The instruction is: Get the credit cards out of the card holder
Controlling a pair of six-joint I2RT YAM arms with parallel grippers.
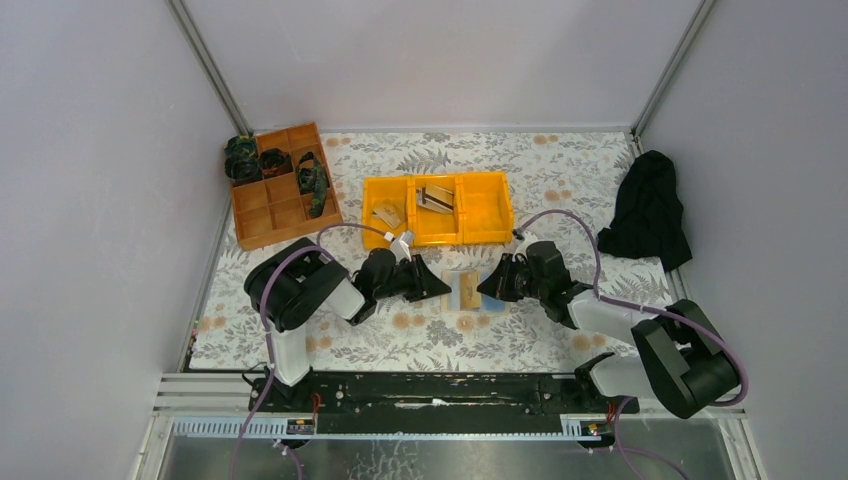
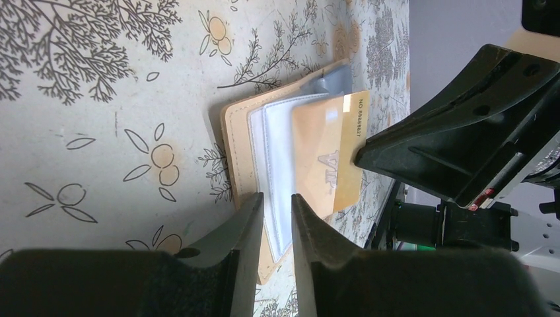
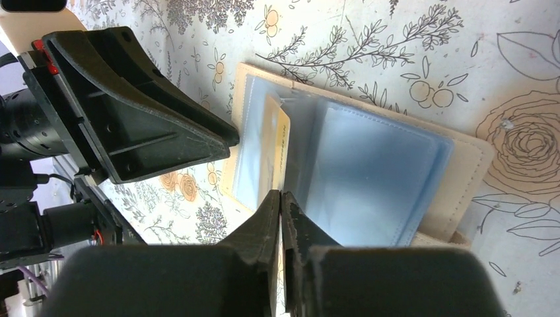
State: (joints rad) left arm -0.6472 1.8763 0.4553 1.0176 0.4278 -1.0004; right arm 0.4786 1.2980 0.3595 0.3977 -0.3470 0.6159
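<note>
- Card holder [image 1: 462, 290] lies open on the table [image 2: 99, 132], between the two claws.
- Left claw [image 2: 277, 198]: fingers nearly together, over the holder's clear sleeves, apparently as an anchor.
- Right claw [image 3: 280, 196]: fingers pressed together on the outer edge of a tan card [image 2: 327, 152] that sticks partway out of a sleeve.
- Step in hand: draw this card out. Pull straight along the sleeve opening, low and flat, with the left claw pinning the holder. The thin card could slip, or the holder could lift.
- Writing: the number along the card's edge looks like "NO 8888827". The larger mark on its face is too blurred to read.
</note>
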